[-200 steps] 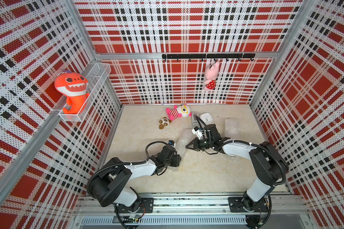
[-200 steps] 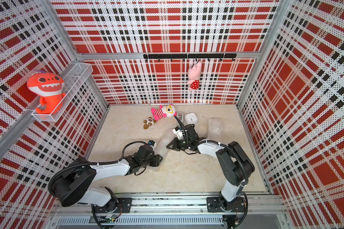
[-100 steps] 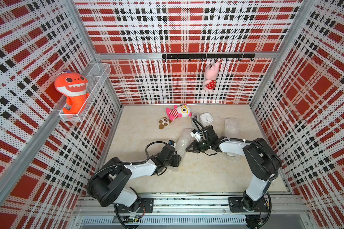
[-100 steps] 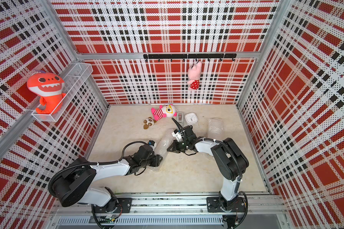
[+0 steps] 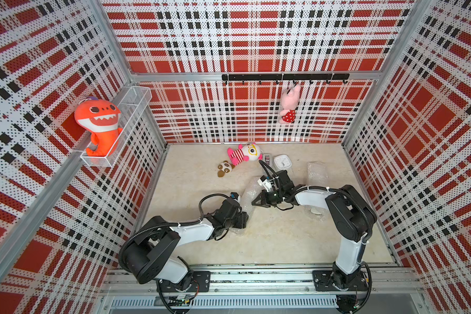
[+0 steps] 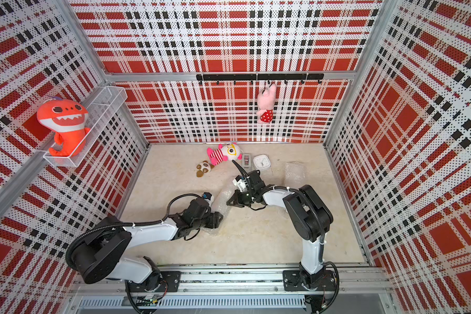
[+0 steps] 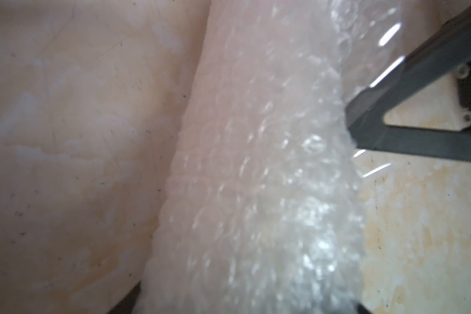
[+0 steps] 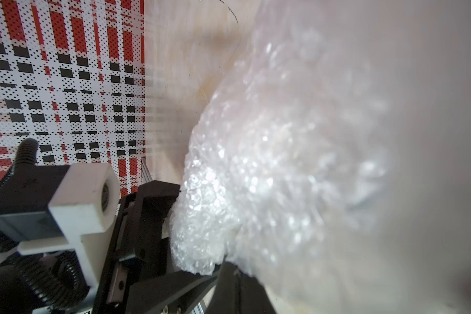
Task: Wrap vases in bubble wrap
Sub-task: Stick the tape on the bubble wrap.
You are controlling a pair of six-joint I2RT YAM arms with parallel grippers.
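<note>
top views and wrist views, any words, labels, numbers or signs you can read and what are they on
No text can be read.
white clock: dial marks too small to read.
small grey item beside it: too blurred to read.
bubble wrap in the wrist views: no print.

The bubble wrap roll (image 5: 252,191) lies slanted between the two claws. The left claw (image 5: 244,219) straddles its near end, and the right claw (image 5: 255,203) touches its right edge. Behind the right claw sit the clock (image 5: 282,162) and the striped plush (image 5: 242,155). To its right rear, well apart, lies a loose bubble wrap sheet (image 5: 316,174). A small plush (image 5: 225,169) lies behind the left claw.
</note>
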